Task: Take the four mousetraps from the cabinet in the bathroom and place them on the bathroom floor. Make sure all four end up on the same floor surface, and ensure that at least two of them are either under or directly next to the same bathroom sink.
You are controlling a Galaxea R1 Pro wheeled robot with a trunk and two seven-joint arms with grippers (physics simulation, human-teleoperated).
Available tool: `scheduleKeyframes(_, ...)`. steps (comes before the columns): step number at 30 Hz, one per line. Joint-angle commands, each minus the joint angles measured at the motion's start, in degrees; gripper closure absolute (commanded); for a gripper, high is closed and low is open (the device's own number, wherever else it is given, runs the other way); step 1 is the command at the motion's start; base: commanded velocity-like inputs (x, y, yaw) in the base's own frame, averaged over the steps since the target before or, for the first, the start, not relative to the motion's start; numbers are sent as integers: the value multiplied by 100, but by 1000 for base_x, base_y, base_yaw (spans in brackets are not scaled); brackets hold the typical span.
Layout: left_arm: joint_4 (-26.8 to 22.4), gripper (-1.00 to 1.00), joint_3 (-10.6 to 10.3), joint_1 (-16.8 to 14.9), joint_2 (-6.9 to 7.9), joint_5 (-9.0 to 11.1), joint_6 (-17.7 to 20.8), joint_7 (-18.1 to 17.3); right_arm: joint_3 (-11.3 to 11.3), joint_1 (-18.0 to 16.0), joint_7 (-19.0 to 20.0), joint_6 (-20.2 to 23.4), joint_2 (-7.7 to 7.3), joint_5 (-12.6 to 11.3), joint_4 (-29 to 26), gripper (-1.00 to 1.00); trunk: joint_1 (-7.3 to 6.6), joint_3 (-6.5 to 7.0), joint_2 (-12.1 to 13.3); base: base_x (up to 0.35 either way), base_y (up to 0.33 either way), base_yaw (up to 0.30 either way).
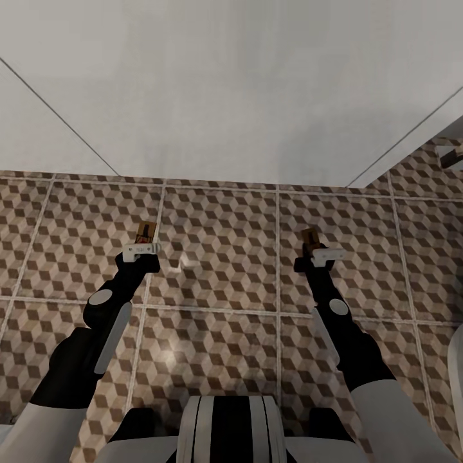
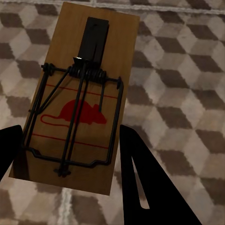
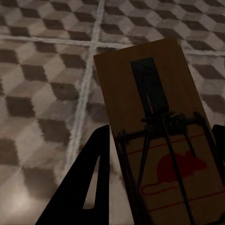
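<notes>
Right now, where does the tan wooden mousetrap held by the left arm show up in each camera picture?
Head view: the tan wooden mousetrap sits left of centre, at the left gripper.
Left wrist view: it stands between the dark fingers.
Shared landmark: the brown-and-beige cube-patterned tile floor with light grout lines.

Head view: high above both arms, looking forward and steeply down onto the bathroom floor (image 1: 218, 225), pale wall across the upper half; left gripper (image 1: 142, 248) and right gripper (image 1: 319, 253) small and far below. Left wrist view: close behind the dark fingers (image 2: 150, 187), facing down along them, one mousetrap (image 2: 79, 98) very near, tiles beyond. Right wrist view: likewise close, second mousetrap (image 3: 164, 140) near. Shared by all three: cube-patterned tiles and grout lines; each trap shared with the head view.
</notes>
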Motion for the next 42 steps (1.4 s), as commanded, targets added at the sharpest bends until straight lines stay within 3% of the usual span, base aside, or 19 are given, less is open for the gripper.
scheduleKeyframes(1,-7,100,-17,-1,7,39,25,62,21,-3,11,-17,-12,-97,2,100,-1,-2,-1,0,0,0)
scheduleKeyframes(10,1,100,-17,6,7,40,25,62,19,-3,78,-16,-20,-222,8,100,-1,-2,-1,0,0,0)
scheduleKeyframes(18,18,100,-17,8,7,40,25,61,18,-3,78,-16,-20,-225,5,100,-1,-2,-1,32,0,0)
scheduleKeyframes(28,11,100,-17,11,7,40,25,62,18,-3,78,-16,-20,-221,9,100,-1,-2,-1,231,0,0)
scheduleKeyframes(42,10,100,-17,15,7,40,33,63,19,-3,78,-24,-20,-212,20,100,-1,-2,-1,19,0,0)
